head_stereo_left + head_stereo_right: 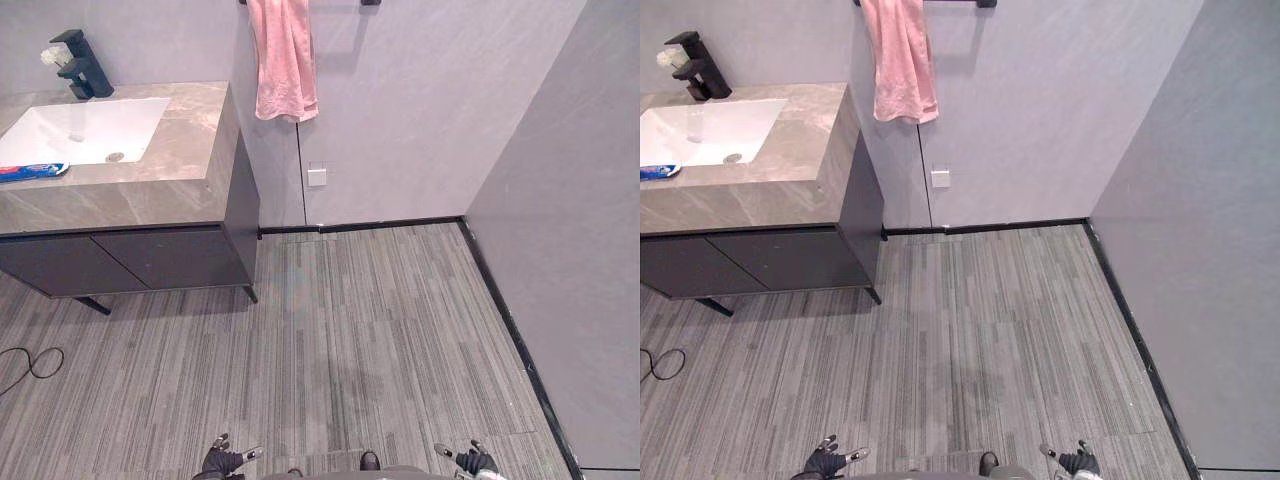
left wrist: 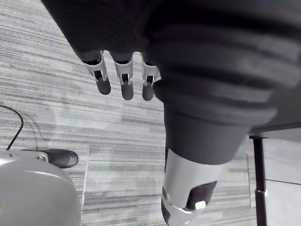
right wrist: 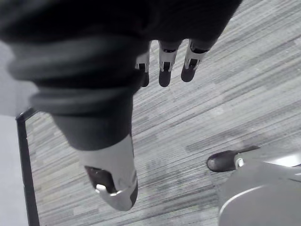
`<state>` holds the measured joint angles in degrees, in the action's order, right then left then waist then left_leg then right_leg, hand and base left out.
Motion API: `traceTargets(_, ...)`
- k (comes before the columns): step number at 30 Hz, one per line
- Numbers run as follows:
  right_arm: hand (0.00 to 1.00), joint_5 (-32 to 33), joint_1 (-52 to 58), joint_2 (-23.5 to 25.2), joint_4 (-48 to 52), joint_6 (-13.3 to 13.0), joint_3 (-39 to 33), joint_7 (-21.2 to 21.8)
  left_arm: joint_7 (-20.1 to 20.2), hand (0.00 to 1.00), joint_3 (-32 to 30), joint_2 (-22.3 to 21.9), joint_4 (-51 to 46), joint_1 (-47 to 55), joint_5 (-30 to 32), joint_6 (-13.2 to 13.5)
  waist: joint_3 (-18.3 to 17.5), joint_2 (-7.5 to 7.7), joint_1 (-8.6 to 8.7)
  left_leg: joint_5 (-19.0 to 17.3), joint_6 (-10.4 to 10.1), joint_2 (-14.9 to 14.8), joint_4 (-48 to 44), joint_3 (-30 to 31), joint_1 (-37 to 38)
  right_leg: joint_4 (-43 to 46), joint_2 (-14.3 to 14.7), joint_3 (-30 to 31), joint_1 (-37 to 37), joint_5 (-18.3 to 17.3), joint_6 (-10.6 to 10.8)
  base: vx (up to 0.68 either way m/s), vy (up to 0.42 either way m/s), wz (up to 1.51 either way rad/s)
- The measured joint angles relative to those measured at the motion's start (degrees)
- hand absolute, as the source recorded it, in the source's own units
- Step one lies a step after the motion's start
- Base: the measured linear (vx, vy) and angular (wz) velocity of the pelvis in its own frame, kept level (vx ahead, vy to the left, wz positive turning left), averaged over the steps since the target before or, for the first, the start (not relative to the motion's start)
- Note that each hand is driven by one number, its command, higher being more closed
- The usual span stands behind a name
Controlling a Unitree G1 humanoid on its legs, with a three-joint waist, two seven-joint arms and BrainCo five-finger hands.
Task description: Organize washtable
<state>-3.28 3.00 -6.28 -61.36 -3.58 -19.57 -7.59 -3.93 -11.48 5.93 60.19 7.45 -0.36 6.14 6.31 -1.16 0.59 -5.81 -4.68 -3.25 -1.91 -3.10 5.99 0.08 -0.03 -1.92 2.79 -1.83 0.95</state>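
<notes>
The washtable (image 1: 180, 150) is a marble-topped vanity with a white basin (image 1: 85, 130) at the far left, several steps away. A black faucet (image 1: 82, 65) stands behind the basin. A blue and red toothpaste tube (image 1: 30, 171) lies on the counter's front left, by the basin. My left hand (image 1: 225, 460) and right hand (image 1: 472, 459) hang low at the bottom edge, over bare floor. In each wrist view the fingers (image 2: 122, 77) of the left hand and the fingers (image 3: 164, 66) of the right hand are relaxed and hold nothing.
A pink towel (image 1: 284, 60) hangs from a wall bar right of the vanity. A white socket plate (image 1: 317, 176) sits low on the wall. Dark cabinet doors (image 1: 120, 260) front the vanity. Grey plank floor (image 1: 360, 330) stretches to the grey wall (image 1: 570, 250) on the right.
</notes>
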Motion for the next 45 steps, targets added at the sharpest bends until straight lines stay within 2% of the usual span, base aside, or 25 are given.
traceTargets(3, 0.0, -2.1, -0.8, -0.8, 0.0, 0.0, 0.2, 0.0, 0.0, 0.0, -0.1, 0.0, 0.0, 0.0, 0.0, 0.1, 0.5, -0.29, -0.01, 0.1, 0.1, 0.2, 0.0, 0.0, 0.0, -0.5, -0.2, 0.0, 0.3, 0.4, 0.1, 0.0, 0.0, 0.0)
traceTargets(10, 0.0, -4.2, -1.5, -1.0, -0.1, 0.2, 0.3, 0.0, 0.1, 0.0, -0.1, 0.2, 0.0, 0.1, 0.7, 0.8, 1.5, 0.5, -0.04, 0.8, 1.1, 0.4, -0.1, 0.5, 0.2, -0.9, -0.4, -1.1, 1.0, 1.2, -0.1, -0.04, 0.001, 0.07)
traceTargets(17, 0.0, -4.1, -2.6, -1.0, -0.1, 0.3, 0.3, 0.0, 0.1, 0.0, 0.1, 0.3, 0.1, 0.2, 0.8, 0.8, 2.1, -0.54, 0.06, 0.9, 1.5, 0.0, 1.8, 0.1, -0.2, -3.8, 0.2, -0.9, 0.9, 4.1, -0.5, -0.12, -0.008, -0.01)
traceTargets(20, 0.0, -4.1, -2.6, -1.0, -0.1, 0.5, 0.4, 0.0, 0.1, 0.0, 0.2, 0.3, 0.1, 0.4, 0.8, 0.8, 2.4, -0.36, -0.04, 0.9, 1.5, -0.2, 2.1, -0.5, -0.5, -5.3, 0.4, -0.5, 1.0, 5.5, -0.7, -0.12, -0.018, -0.11)
traceTargets(29, 0.0, -4.0, -2.2, -1.0, -0.1, 1.7, 0.2, 0.0, 0.1, 0.0, 0.7, 0.5, 0.1, -0.8, 0.8, 0.7, 2.6, 0.09, -0.01, 0.4, 1.3, -0.8, 1.5, -2.0, -2.6, -5.7, 1.1, 0.6, -1.4, 5.3, -0.6, -0.03, -0.017, -0.1)
traceTargets(32, 0.0, -3.9, -2.5, -1.0, 0.0, 1.7, -0.1, 0.0, 0.1, 0.0, 0.7, 0.6, 0.0, -1.3, 0.8, 0.7, 2.8, 0.48, -0.31, -1.6, 1.4, -1.0, -1.2, -2.4, -3.9, -3.5, 1.3, 1.1, -2.7, 3.7, -0.1, 0.09, 0.037, -0.07)
traceTargets(34, 0.0, -3.5, -2.5, -0.9, 0.0, 1.7, -0.2, 0.0, 0.1, 0.0, 0.7, 0.9, -0.1, -1.3, 0.8, 0.7, 2.9, 0.54, -1.37, -3.7, 1.8, -1.7, -3.9, -3.6, -4.4, 1.6, 1.6, 2.2, -4.9, 0.7, 0.3, 0.13, 0.047, -0.3)
traceTargets(35, 0.0, -3.3, -2.7, -0.7, 0.1, 1.7, -0.2, 0.0, 0.1, 0.0, 0.7, 1.5, -0.2, -1.5, 0.8, 0.7, 3.0, 0.86, -1.56, -6.1, 2.2, -1.7, -6.7, -4.3, -4.5, 8.8, 1.2, 2.7, -7.4, -3.3, 1.2, 0.15, 0.053, -0.23)
traceTargets(37, 0.0, -3.0, -2.7, -0.3, 0.6, 1.7, -0.2, 0.0, 0.1, 0.0, 0.7, 1.8, -0.2, -1.6, 0.8, 0.7, 3.1, 1.01, -1.52, -7.5, 2.7, -1.4, -8.5, -4.5, -4.5, 13.8, 0.6, 2.4, -8.9, -5.6, 3.0, 0.14, 0.072, -0.12)
traceTargets(38, 0.0, -2.9, -2.6, 0.3, 1.5, 1.7, -0.2, 0.0, 0.1, 0.0, 0.7, 1.9, -0.2, -2.0, 0.7, 0.7, 3.3, 1.08, -1.6, -8.0, 3.0, -1.3, -9.8, -5.1, -4.5, 20.1, -0.1, 1.7, -11.3, -6.8, 4.9, 0.12, 0.103, -0.1)
traceTargets(39, 0.0, -2.8, -2.6, 1.1, 2.2, 1.7, -0.1, 0.0, 0.1, 0.0, 0.7, 2.1, -0.4, -2.1, 0.7, 0.7, 3.6, 1.17, -1.63, -8.3, 3.1, -1.1, -10.7, -5.1, -4.2, 25.8, -0.7, 0.9, -13.3, -7.2, 5.5, 0.15, 0.12, -0.01)
traceTargets(40, 0.0, -2.8, -2.8, 2.3, 2.9, 1.7, -0.1, 0.0, 0.1, 0.0, 0.8, 2.3, -1.2, -2.6, 0.7, 0.6, 4.2, 0.93, -1.45, -9.7, 4.2, -1.0, -11.0, -4.7, -2.4, 35.5, -1.6, -0.6, -17.0, -7.1, 6.0, 0.26, 0.125, 0.16)
traceTargets(41, 0.0, -2.5, -2.5, 3.5, 2.9, 1.8, -0.1, 0.2, 0.1, 0.0, 0.8, 2.4, -1.7, -3.9, 0.6, 0.6, 5.3, 1.45, -1.63, -11.4, 4.8, -0.3, -10.6, -4.5, 0.3, 44.0, -3.3, -2.9, -20.4, -10.0, 6.0, 0.3, 0.091, 0.16)
traceTargets(44, 0.0, -1.7, -3.1, 3.1, 2.8, 1.9, 0.4, 0.1, 0.0, 0.0, 0.8, 2.4, -1.7, -4.4, 0.3, 0.6, 5.3, 1.58, -1.26, -12.6, 4.8, -0.7, -9.1, -3.6, 3.0, 43.3, -4.0, -6.2, -23.3, -12.4, 4.7, 0.27, 0.031, 0.14)
traceTargets(45, 0.0, -1.6, -3.2, 2.9, 2.7, 1.9, 0.4, 0.1, 0.0, 0.0, 0.8, 2.3, -1.7, -5.3, 0.3, 0.5, 5.4, 1.51, -1.02, -12.6, 4.8, -1.2, -7.6, -2.7, 4.1, 38.6, -3.6, -8.0, -25.1, -12.1, 4.1, 0.39, -0.057, 0.43)
